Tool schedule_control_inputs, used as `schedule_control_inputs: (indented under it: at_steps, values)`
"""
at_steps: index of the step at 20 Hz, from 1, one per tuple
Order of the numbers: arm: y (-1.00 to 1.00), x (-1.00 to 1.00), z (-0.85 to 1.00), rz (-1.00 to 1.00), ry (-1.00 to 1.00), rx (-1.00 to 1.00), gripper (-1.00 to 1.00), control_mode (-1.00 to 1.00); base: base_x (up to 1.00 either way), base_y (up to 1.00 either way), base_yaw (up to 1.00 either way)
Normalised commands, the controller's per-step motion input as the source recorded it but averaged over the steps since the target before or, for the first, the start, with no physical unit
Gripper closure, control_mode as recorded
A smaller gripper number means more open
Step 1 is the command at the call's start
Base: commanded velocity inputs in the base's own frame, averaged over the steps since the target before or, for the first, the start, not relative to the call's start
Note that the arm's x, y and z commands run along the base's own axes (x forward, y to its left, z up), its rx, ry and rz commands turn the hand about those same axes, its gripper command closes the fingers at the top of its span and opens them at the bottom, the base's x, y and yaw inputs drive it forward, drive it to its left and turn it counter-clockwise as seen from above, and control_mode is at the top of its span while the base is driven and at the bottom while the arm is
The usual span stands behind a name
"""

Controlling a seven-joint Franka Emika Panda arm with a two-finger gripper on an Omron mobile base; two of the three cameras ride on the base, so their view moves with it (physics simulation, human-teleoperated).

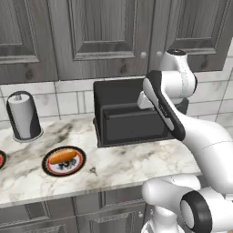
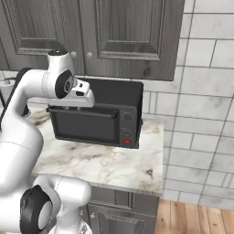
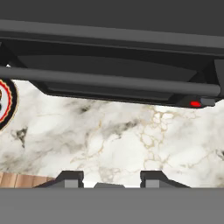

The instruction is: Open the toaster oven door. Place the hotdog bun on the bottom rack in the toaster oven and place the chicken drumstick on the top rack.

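The black toaster oven [image 1: 119,93] stands at the back of the marble counter. Its door [image 2: 87,125] is upright and shut, so the bottom rack and the top rack are hidden behind it. My gripper [image 2: 73,108] hangs just above and in front of the bar handle [image 2: 91,112]. In the hand view the handle [image 3: 109,81] crosses ahead of my gripper [image 3: 109,177], which is open with nothing between its fingers. The orange-tan hotdog bun [image 1: 63,156] lies on a dark round plate [image 1: 80,164] at the left. The chicken drumstick is out of view.
A paper towel holder [image 1: 22,116] stands at the back left of the counter. A red-rimmed edge [image 1: 1,160] shows at the far left. Grey cabinets [image 1: 104,32] hang over the oven. The counter's front edge [image 2: 119,185] runs close below the oven.
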Motion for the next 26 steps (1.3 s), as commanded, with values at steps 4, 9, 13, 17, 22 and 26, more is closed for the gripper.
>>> schedule_control_inputs:
  at_steps: [4,9,13,17,22,26]
  values:
    - [0.0,0.0,0.0,0.0,0.0,0.0,-1.0,1.0,0.0,0.0,0.0]
    - [0.0,0.0,0.0,0.0,0.0,0.0,-1.0,1.0,-0.13,0.09,0.0]
    - [0.0,0.0,0.0,0.0,0.0,0.0,-1.0,1.0,-0.28,0.52,0.0]
    - [0.0,0.0,0.0,0.0,0.0,0.0,-1.0,1.0,-0.24,0.69,0.0]
    - [0.0,0.0,0.0,0.0,0.0,0.0,-1.0,1.0,-0.09,0.63,0.0]
    - [0.0,0.0,0.0,0.0,0.0,0.0,-1.0,1.0,-0.02,0.57,0.0]
